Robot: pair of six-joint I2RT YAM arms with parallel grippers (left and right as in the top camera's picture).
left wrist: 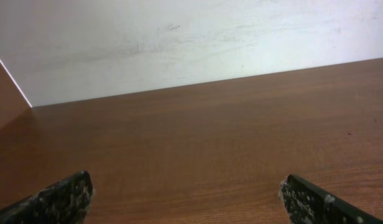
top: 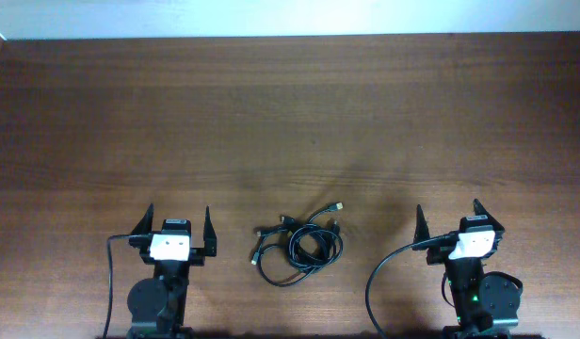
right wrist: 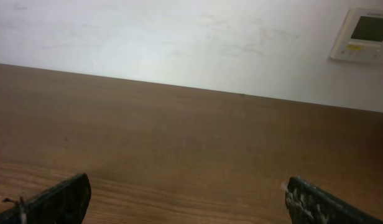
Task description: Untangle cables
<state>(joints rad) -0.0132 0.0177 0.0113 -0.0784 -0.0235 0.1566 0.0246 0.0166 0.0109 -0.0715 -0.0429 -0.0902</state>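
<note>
- Cables [top: 298, 247] lie in one loose black tangle on the desk [top: 290, 113], at about 6 o'clock in the overhead view, between the two arms and touching neither.
- The tangle's main loops overlap in a rough oval. One gold-tipped plug [top: 339, 204] pokes out toward 1 o'clock, and several dark plug ends stick out on the 10 o'clock side.
- The left gripper [top: 178, 213] hovers at about 7 o'clock above the desk, its arm folded back low over its base. It points toward 12 o'clock with its jaws spread wide and nothing between them.
- The right gripper [top: 448, 209] hovers at about 5 o'clock in the same folded pose. It also points toward 12 o'clock, with its jaws apart and empty.
- In the left wrist view, only the tips of the fingers [left wrist: 67, 196] show at the bottom corners. Bare desk and a pale wall [left wrist: 179, 43] lie ahead of them.
- The right wrist view shows the same spread, with a white wall panel [right wrist: 364, 34] at 2 o'clock.
- A thicker black wire [top: 384, 273] curves off the right arm toward 7 o'clock, well apart from the tangle.
</note>
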